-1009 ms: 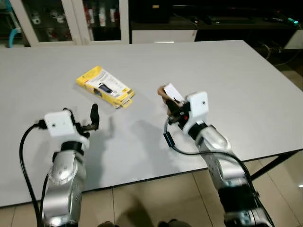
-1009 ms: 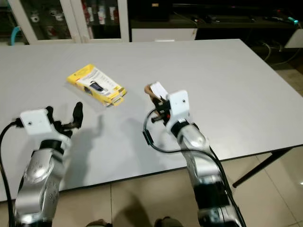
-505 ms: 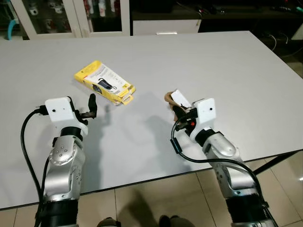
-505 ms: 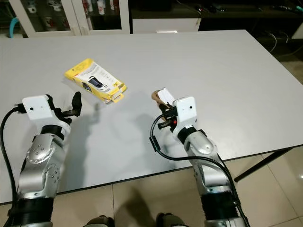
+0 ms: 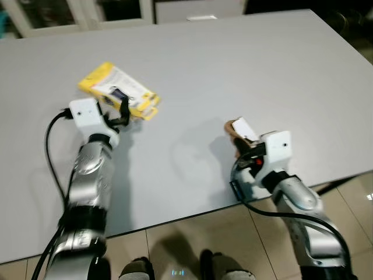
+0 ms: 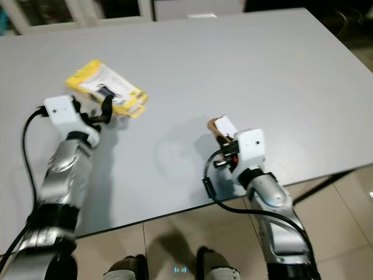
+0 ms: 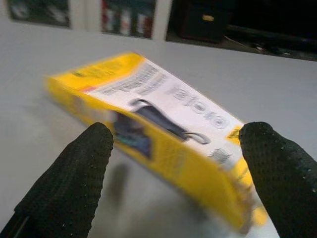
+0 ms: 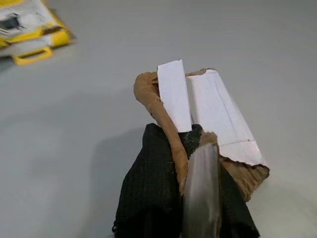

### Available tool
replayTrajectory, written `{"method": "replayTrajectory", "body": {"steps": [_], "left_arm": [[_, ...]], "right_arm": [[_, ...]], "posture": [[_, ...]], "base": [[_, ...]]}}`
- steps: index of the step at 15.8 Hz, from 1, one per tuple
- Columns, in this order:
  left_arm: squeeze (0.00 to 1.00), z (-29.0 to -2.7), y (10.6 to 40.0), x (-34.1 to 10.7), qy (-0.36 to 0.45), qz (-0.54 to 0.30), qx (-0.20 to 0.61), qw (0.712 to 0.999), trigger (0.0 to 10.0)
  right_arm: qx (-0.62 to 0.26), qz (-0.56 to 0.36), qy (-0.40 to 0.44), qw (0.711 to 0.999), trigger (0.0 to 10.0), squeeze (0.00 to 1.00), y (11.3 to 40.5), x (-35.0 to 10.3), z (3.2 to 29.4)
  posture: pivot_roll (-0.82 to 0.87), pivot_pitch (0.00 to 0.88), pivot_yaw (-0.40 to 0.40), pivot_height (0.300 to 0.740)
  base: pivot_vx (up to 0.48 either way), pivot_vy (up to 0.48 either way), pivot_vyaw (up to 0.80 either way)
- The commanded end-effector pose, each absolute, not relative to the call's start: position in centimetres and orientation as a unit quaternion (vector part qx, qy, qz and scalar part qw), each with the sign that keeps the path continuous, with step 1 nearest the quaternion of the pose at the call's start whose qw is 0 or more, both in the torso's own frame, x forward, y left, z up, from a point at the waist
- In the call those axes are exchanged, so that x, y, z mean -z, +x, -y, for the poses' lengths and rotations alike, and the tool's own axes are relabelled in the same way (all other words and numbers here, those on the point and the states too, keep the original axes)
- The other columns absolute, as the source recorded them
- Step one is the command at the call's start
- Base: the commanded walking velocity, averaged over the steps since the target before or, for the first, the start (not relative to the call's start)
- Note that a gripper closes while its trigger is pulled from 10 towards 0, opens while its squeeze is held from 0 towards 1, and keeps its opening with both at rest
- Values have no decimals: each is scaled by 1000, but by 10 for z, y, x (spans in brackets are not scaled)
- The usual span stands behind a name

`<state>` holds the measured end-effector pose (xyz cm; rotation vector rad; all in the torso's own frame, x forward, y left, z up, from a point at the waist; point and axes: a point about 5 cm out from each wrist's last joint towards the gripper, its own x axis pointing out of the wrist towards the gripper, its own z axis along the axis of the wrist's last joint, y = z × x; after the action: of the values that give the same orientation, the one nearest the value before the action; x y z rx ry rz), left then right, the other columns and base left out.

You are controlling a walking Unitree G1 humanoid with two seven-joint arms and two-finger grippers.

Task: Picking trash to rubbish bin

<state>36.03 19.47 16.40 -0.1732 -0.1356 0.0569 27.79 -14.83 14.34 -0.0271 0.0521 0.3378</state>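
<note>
Right gripper (image 5: 243, 153): near table's front edge, above grey table (image 5: 245, 70), fingers clenched on torn cardboard scrap (image 8: 208, 119), brown with white face; scrap held off surface. Left gripper (image 7: 173, 163): farther in, on robot's left, fingers spread apart, released, both short of yellow box (image 5: 119, 98). Yellow box: lies flat on table, printed white panel up, beyond open fingertips; contact cannot be told.

head eyes: down on table (image 5: 245, 64) | wrists: close along pincers
</note>
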Motion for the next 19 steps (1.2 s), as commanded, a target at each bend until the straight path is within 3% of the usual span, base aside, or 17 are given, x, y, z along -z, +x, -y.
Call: {"method": "replayTrajectory", "body": {"steps": [1,9,15,19], "left_arm": [[0,-195,366,-164,-104,71,-25,992,10000],[0,-202,395,-194,-175,103,-68,977,10000],[0,-209,403,-230,-125,155,-58,978,10000],[0,-215,408,-240,-87,144,-47,985,10000]], "right_arm": [[-164,-30,-9,986,10000,0,272,-145,152],[-163,-45,-10,985,10000,0,259,-149,154],[-168,-47,4,985,10000,0,260,-148,146],[-167,-49,10,985,10000,0,258,-147,145]], "posture": [[-271,326,-5,740],[-306,336,-12,740],[-272,324,0,740],[-269,330,7,740]], "base": [[0,0,0],[0,0,0],[0,0,0],[0,0,0]]}}
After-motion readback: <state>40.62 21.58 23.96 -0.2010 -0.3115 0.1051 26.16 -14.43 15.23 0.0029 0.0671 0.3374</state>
